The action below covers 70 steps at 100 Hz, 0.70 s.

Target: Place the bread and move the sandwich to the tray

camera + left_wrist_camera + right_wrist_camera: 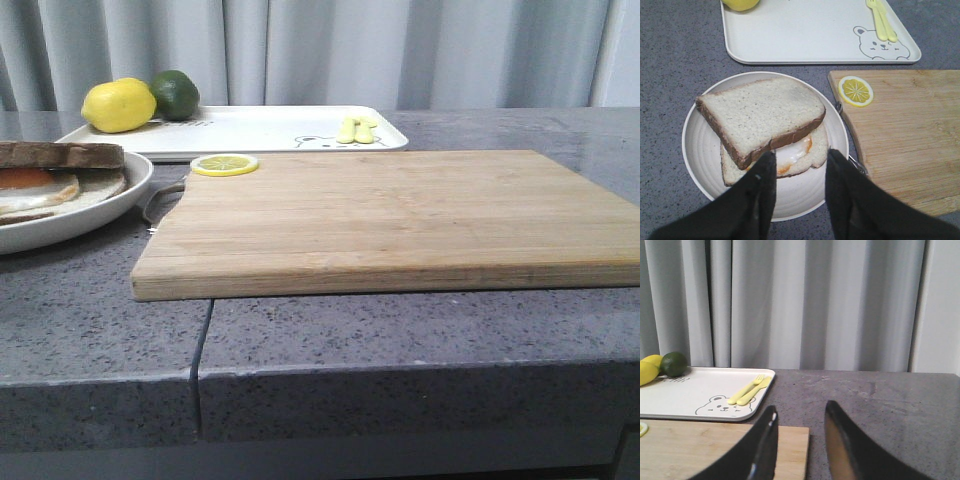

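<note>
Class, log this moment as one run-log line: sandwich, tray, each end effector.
sandwich: assembled, on plate | tray: no sandwich yet | left end effector: open above plate | right end effector: open, holding nothing

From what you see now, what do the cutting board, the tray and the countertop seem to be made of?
The cutting board looks like bamboo or pale wood: glued strips with lengthwise grain, matte.
The tray seems to be plastic or melamine: smooth white, rounded low rim, printed bear, slight sheen.
The countertop looks like grey speckled stone or quartz composite, with a seam showing at the front edge.
</note>
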Motion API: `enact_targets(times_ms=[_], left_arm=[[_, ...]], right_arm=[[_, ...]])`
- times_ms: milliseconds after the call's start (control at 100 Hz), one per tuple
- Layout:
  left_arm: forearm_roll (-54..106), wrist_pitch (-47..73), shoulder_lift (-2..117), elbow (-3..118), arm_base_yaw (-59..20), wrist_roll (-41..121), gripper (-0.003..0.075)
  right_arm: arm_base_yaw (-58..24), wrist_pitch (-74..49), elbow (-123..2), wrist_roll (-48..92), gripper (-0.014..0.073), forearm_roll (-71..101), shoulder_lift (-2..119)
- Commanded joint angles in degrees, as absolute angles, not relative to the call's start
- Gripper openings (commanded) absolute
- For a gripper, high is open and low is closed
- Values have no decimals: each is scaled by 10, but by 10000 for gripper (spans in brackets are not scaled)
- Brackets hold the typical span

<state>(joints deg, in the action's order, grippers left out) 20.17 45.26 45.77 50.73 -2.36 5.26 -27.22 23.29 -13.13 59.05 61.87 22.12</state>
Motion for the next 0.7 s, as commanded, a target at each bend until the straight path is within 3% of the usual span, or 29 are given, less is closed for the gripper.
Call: enact_targets(times_ms=[0, 240, 690], left_arm=[[202, 432, 455, 527, -28, 54, 222], [104, 445, 455, 527, -23, -74, 222], [121, 422, 561, 492, 47, -102, 222]], right_arm=[[-268, 262, -148, 599, 256, 605, 224], [-268, 264, -148, 599, 256, 605, 224], [-268, 264, -148, 599, 256, 605, 224]])
